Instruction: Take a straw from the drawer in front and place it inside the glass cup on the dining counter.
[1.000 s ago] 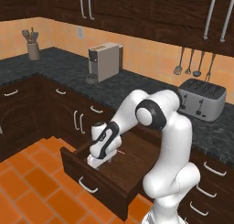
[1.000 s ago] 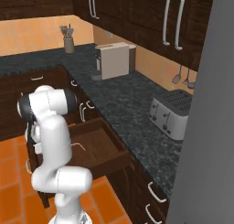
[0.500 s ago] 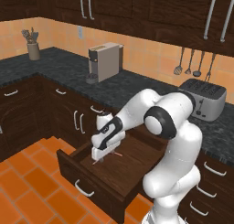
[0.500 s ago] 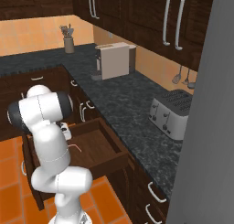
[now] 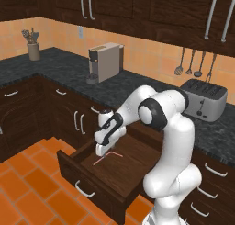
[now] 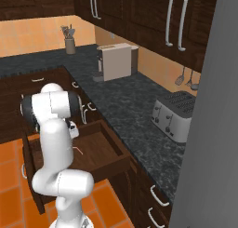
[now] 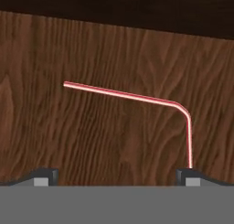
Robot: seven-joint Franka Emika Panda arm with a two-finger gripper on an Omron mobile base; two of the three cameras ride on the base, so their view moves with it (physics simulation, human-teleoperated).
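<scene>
The jaws are wide open and hold nothing: the gripper [image 5: 102, 150] hangs just above the bent red straw [image 7: 137, 99], which lies flat on the brown floor of the pulled-out drawer [image 5: 82, 171], and in the hand view one end of the straw runs down to one finger tip [image 7: 189, 177], though I cannot tell if they touch. On the black worktop behind stand a coffee machine [image 5: 106, 62], a toaster [image 5: 204, 99] and a pot of tools [image 5: 33, 48], and nothing lies between the gripper and the straw. Since a second ago the hand has come slightly higher above the drawer floor and the straw has not moved.
</scene>
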